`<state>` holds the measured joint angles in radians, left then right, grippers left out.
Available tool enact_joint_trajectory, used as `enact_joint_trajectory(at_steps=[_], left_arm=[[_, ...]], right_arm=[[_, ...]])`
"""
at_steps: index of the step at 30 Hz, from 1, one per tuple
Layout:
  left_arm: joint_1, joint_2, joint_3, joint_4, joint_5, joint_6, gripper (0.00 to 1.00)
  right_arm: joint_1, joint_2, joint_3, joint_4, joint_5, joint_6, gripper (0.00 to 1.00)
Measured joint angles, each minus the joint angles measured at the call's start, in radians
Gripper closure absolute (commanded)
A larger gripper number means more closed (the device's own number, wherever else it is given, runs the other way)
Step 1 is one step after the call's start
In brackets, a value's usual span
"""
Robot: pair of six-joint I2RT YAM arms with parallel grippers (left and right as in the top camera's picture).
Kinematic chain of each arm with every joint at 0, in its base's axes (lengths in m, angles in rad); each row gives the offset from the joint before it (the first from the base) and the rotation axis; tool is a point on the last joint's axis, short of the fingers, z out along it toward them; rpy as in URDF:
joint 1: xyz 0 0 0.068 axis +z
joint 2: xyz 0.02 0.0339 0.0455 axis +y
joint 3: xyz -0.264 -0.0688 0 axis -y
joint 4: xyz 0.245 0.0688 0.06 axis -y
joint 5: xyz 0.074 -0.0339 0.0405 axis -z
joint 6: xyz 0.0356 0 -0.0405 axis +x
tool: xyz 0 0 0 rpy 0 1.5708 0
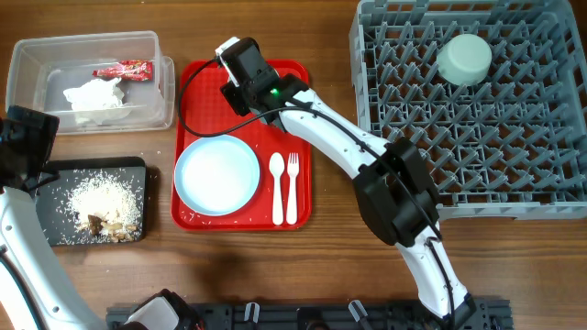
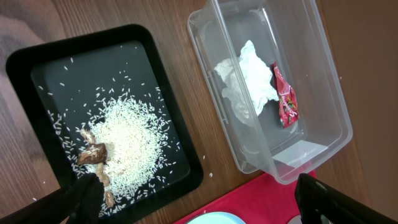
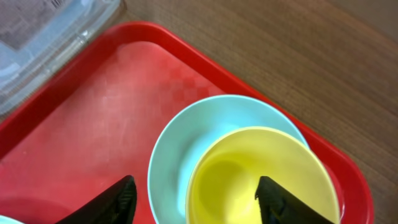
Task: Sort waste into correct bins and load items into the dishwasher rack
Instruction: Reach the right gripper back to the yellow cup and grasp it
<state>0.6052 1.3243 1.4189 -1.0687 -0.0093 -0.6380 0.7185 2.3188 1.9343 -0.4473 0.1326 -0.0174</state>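
Note:
My right gripper (image 1: 243, 60) (image 3: 196, 202) is open at the far end of the red tray. Its fingers straddle the left rim of a yellow cup (image 3: 261, 174) nested in a pale-blue bowl (image 3: 180, 149). I cannot tell if they touch. The pale-blue plate (image 1: 216, 176), white spoon (image 1: 277, 188) and fork (image 1: 293, 188) lie on the tray. The napkin (image 1: 96, 94) (image 2: 245, 81) and red wrapper (image 1: 122, 70) (image 2: 285, 96) lie in the clear tub (image 1: 37, 64) (image 2: 323, 93). Rice (image 2: 127, 134) and brown scraps (image 2: 93, 154) lie in the black tray (image 1: 55, 234) (image 2: 155, 62). My left gripper (image 2: 205, 205) is open and empty beside it. A mint-green bowl (image 1: 465, 58) sits upside down in the grey rack (image 1: 514, 165).
The red serving tray (image 1: 194, 110) (image 3: 93, 124) lies between the bins and the rack. My right arm stretches across its right side. A few rice grains lie on the wood beside the black tray. A black rail runs along the table's front edge.

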Motion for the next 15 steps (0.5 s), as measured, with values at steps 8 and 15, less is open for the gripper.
enact_joint_trajectory(at_steps=[8,15], left_arm=[[0.000,0.000,0.000,0.000,0.000,0.000,0.00],[0.000,0.000,0.000,0.000,0.000,0.000,0.00]], right_arm=[[0.000,0.035,0.000,-0.011,0.006,-0.008,0.71],[0.000,0.026,0.000,-0.023,0.008,-0.003,0.96]])
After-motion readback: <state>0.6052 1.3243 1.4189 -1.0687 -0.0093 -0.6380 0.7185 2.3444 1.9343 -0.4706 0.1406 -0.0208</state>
